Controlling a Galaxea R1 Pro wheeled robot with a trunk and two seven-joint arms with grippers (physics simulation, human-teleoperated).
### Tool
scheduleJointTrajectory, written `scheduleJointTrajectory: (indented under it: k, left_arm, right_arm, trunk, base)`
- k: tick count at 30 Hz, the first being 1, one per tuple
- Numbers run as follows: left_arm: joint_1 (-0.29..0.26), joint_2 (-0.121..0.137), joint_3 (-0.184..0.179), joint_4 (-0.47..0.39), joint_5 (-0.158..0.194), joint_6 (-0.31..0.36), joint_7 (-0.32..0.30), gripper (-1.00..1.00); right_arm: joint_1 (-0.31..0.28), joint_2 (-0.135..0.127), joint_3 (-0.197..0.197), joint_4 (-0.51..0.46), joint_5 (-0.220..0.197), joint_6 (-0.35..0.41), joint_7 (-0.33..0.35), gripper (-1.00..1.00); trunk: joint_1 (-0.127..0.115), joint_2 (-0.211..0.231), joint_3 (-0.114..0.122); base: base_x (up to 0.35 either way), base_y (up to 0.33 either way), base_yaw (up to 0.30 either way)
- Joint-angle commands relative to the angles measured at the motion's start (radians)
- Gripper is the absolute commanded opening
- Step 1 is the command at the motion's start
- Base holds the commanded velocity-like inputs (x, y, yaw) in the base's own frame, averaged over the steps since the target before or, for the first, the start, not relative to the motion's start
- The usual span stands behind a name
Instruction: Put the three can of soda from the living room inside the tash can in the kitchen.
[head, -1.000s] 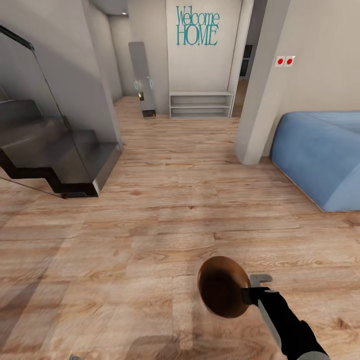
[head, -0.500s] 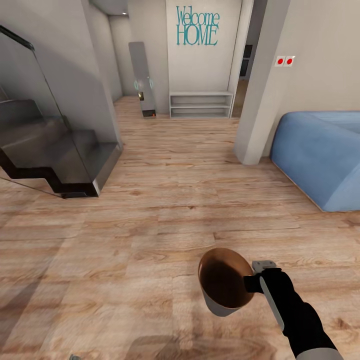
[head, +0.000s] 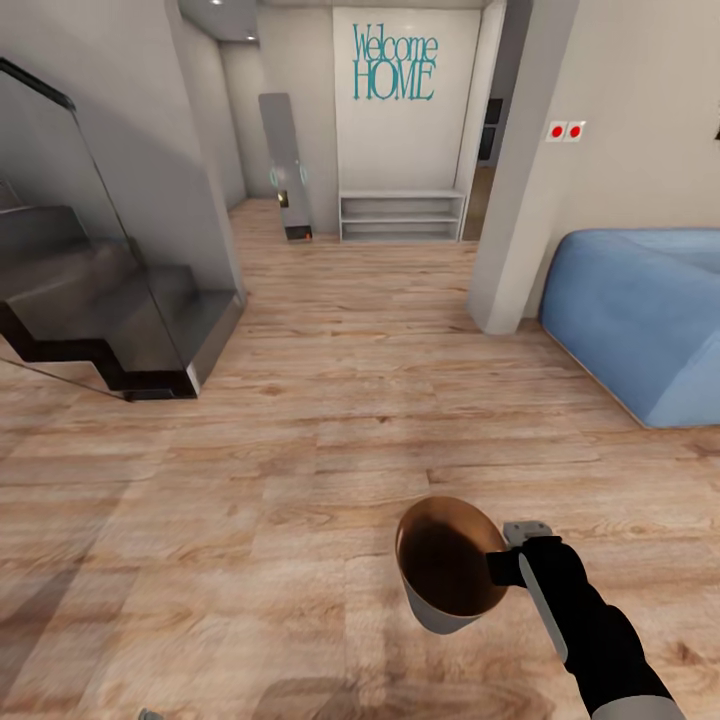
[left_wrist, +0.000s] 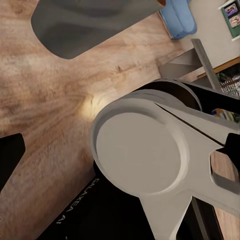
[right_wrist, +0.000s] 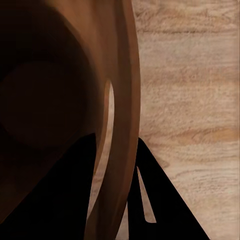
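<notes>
In the head view my right gripper (head: 505, 566) is shut on the rim of the trash can (head: 432, 608), a small pale bin with a glossy brown inside. It hangs tilted above the wood floor, low and right of centre. The right wrist view has the bin's brown rim (right_wrist: 125, 100) running between my two black fingers (right_wrist: 165, 205), with the dark inside to one side. No soda cans are in sight, and none lies in the part of the bin I can see. The left wrist view looks at the robot's own grey and black body (left_wrist: 140, 150) over the floor.
A dark staircase with a glass rail (head: 120, 320) stands at the left. The light-blue sofa (head: 640, 310) is at the right, beside a pale wall corner (head: 510, 220). A low white shelf (head: 402, 212) sits under the "Welcome HOME" lettering far ahead. Wood floor (head: 300, 450) stretches between.
The bin has risen slightly and tipped, so its pale outer wall now shows. The whole head view has shifted a little, so the camera moved.
</notes>
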Motion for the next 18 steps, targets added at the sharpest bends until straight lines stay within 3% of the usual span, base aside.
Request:
scheduleJointTrajectory:
  k: [1,18]
  left_arm:
    - [0.0,0.0,0.0,0.0,0.0,0.0,0.0,1.0]
    - [0.0,0.0,-0.001,0.0,0.0,0.0,-0.001,1.0]
  right_arm:
    - [0.0,0.0,0.0,0.0,-0.013,0.0,0.003,-1.0]
    - [0.0,0.0,0.002,0.0,-0.013,0.0,0.003,-1.0]
  trunk:
    - [0.0,0.0,0.002]
    - [0.0,0.0,0.03]
  base:
    - [0.0,0.0,0.0]
    - [0.0,0.0,0.0]
